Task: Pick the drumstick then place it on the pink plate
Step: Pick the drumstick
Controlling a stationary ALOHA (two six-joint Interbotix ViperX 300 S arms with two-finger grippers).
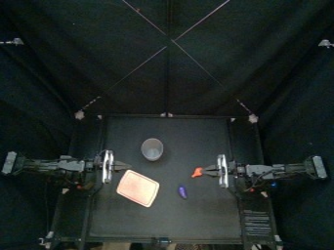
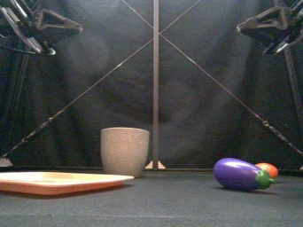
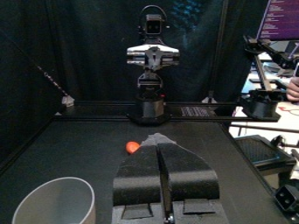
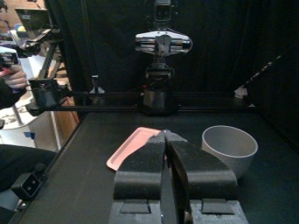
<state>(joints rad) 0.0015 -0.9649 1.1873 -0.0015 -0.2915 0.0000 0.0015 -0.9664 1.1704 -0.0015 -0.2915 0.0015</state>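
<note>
Tray [image 1: 137,187] taken as reference, cup [image 1: 152,148] located behind it at 1 o'clock, eggplant toy [image 1: 181,192] placed at 3 o'clock, drumstick [image 1: 197,173] positioned at 1 o'clock of eggplant toy.

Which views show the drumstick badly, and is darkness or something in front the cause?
Not darkness. Front view: the purple eggplant partly hides the drumstick. Top view: lit, unobstructed, only small. Left wrist view: partly hidden by the jaw tips. Right wrist view: not seen.

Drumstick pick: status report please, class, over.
Left end effector shut, right end effector shut, both at the sides. Drumstick lying free near the right one, untouched. Purple eggplant lies toward pink plate; grey cup well back.
</note>
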